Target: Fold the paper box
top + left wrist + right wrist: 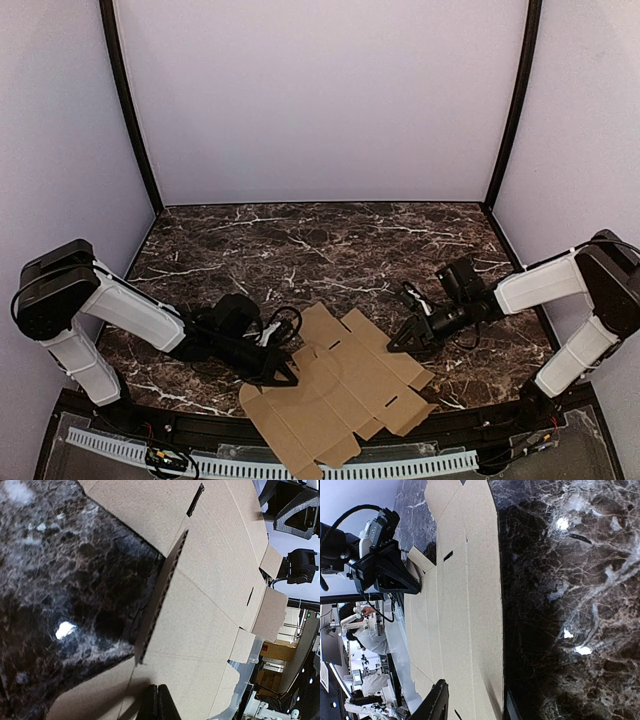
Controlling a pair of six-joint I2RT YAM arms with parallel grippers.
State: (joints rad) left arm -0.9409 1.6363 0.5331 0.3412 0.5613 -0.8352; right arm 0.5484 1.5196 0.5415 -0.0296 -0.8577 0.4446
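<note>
At the paper box's [345, 395] left edge, left gripper [283, 376] pinched closed; right gripper [400, 343] straddles the opposite edge, jaws parted.

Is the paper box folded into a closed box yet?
No, the paper box lies on the table as an open, spread-out die-cut sheet.

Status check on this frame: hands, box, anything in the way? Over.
Left hand shut, at the left edge of the paper box. Right hand open, straddling its right edge. Box flat, unfolded, one flap lifted. No obstruction seen.
</note>
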